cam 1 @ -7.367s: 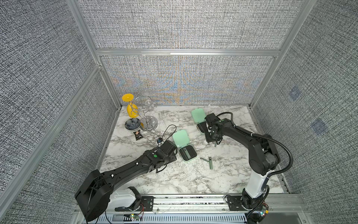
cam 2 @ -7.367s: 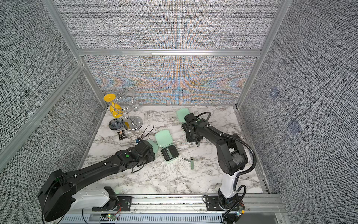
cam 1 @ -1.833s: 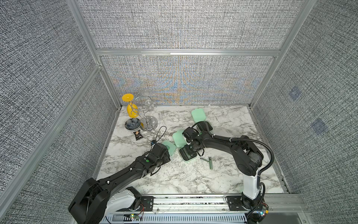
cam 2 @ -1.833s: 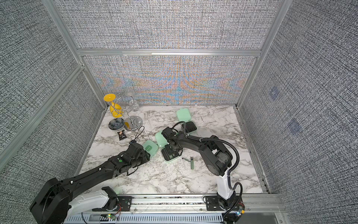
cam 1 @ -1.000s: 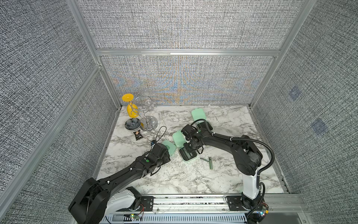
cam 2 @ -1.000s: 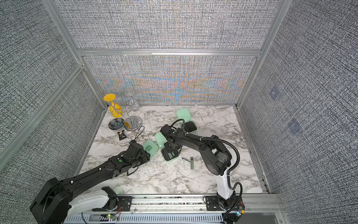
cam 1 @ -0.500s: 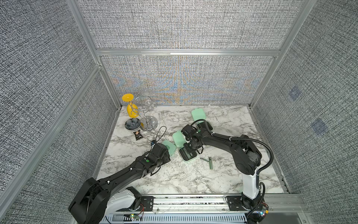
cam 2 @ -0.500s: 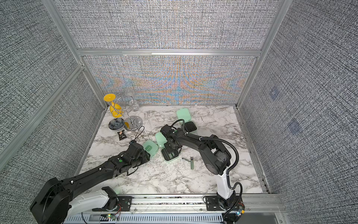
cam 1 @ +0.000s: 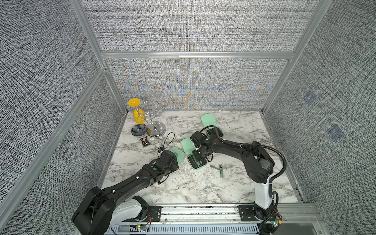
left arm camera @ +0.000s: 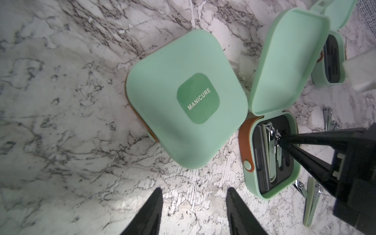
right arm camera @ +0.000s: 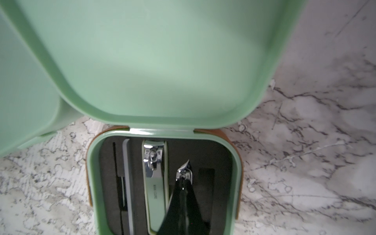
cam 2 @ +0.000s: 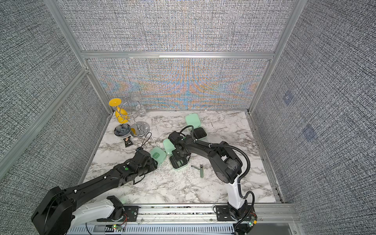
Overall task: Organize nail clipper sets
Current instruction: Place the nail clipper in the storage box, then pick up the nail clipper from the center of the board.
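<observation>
The right tool (right arm camera: pixel 183 181) is reaching into the open case (right arm camera: pixel 160 132). Its tips are together on the head end of the small clipper (right arm camera: pixel 184 169), most likely seating it in its foam recess. Whether the tips are pinching a thin part or only pressing down cannot be told from the wrist view. The lid (right arm camera: pixel 152 61) is standing tilted back on its hinge, leaving the black tray accessible. The large clipper (right arm camera: pixel 154 183) and the file (right arm camera: pixel 127 173) are lying in their slots alongside. The left tool (left arm camera: pixel 193 191) is hovering empty, tips apart, just beside the closed case (left arm camera: pixel 154 101), placed to steady or shift it. Two loose clippers (cam 1: pixel 221 172) are lying on the worktop (cam 1: pixel 183 187) near the open case, awaiting stowage. A third case (cam 2: pixel 199 133) is sitting open further back.
</observation>
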